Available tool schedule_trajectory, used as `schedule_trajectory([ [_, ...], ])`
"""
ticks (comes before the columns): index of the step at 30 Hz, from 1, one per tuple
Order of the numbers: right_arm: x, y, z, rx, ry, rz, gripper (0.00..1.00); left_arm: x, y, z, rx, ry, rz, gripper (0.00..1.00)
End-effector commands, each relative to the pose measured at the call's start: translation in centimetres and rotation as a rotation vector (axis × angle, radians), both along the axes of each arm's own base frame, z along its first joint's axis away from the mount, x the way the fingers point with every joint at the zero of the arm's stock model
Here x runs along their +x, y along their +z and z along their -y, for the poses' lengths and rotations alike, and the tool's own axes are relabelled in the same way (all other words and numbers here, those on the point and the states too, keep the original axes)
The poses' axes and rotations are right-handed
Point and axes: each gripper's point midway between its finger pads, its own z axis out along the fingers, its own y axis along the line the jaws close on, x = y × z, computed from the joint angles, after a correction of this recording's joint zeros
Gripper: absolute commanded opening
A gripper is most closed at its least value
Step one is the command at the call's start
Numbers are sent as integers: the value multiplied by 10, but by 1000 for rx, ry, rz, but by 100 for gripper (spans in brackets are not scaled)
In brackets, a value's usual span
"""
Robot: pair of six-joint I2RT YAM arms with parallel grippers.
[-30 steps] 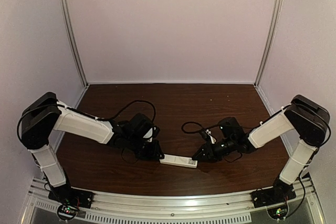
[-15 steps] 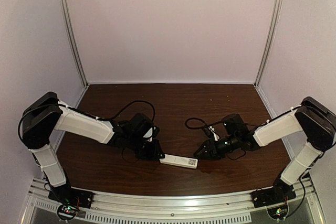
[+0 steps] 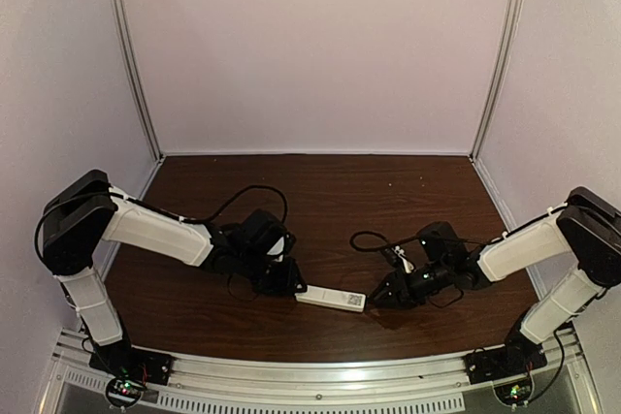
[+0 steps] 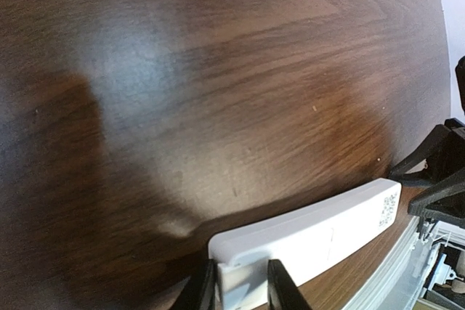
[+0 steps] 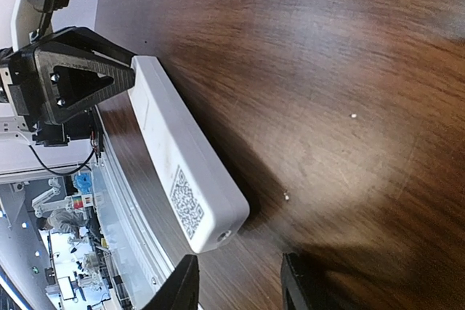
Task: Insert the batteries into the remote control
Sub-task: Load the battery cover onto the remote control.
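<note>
Change: right hand (image 3: 381, 295) has drawn back toward the right over the last second and now sits a little farther from the end of the remote control (image 3: 331, 297).
Remote control: slim white bar lying flat on the dark wood tabletop (image 3: 330, 201), near its front edge, between the two hands; a QR-code sticker (image 5: 187, 210) faces up at its right end.
Left hand (image 3: 289, 283): fingers clamped on the remote control's left end.
Right hand: fingers spread apart, holding nothing, low over the tabletop just beside the remote control's right end, not touching it.
</note>
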Motion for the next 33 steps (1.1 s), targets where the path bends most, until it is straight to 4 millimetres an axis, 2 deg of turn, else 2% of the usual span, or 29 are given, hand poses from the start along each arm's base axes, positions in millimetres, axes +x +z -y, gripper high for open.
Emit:
schedule_trajectory([
  [1,4,2,-6,23,-19,14,40,-25,-41,-19,149,-18,-73,27],
  [14,5,-5,-16,37,-1,0,38,-17,-20,-16,137,-16,-15,27],
  [23,7,-11,-17,22,0,-5,36,-16,-22,-19,173,-26,9,26],
  [29,8,-11,-19,26,2,-4,34,-22,-30,-16,201,-54,2,8],
  [33,9,-12,-21,31,5,-6,32,-27,-34,-12,204,-69,-8,6],
])
